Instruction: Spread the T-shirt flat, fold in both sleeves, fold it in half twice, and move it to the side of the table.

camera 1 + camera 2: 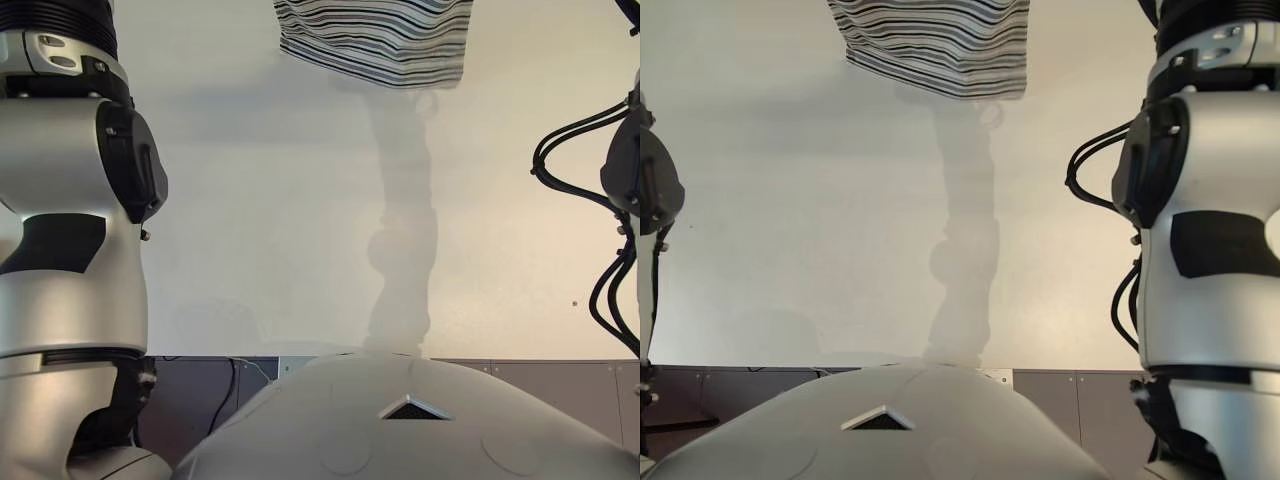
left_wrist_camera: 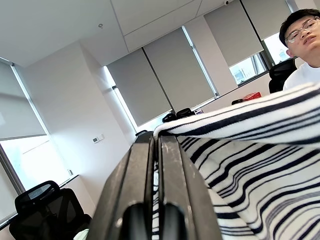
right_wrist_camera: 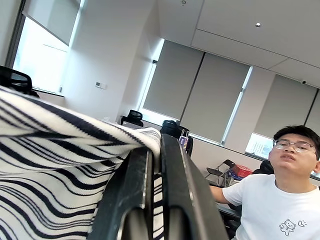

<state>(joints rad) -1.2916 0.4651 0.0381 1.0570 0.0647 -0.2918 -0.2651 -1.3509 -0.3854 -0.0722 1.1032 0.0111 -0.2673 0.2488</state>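
The T-shirt (image 1: pixel 375 40), white with dark stripes, hangs at the far middle of the white table (image 1: pixel 300 220), and its lower edge casts a shadow on the tabletop. In the left wrist view my left gripper (image 2: pixel 155 145) is shut on a fold of the striped T-shirt (image 2: pixel 250 165), with cloth pinched between the two black fingers. My right gripper (image 3: pixel 155 142) is likewise shut on the T-shirt (image 3: pixel 50 165), which drapes away from it. Both arms rise at the table's sides, the left arm (image 1: pixel 70 200) and the right arm (image 1: pixel 1210 200).
The table's near edge (image 1: pixel 200 356) runs just in front of me, with dark panels below it. Black cables (image 1: pixel 580 160) loop off the right arm. Office chairs (image 2: pixel 45 210) and shaded windows stand in the room behind.
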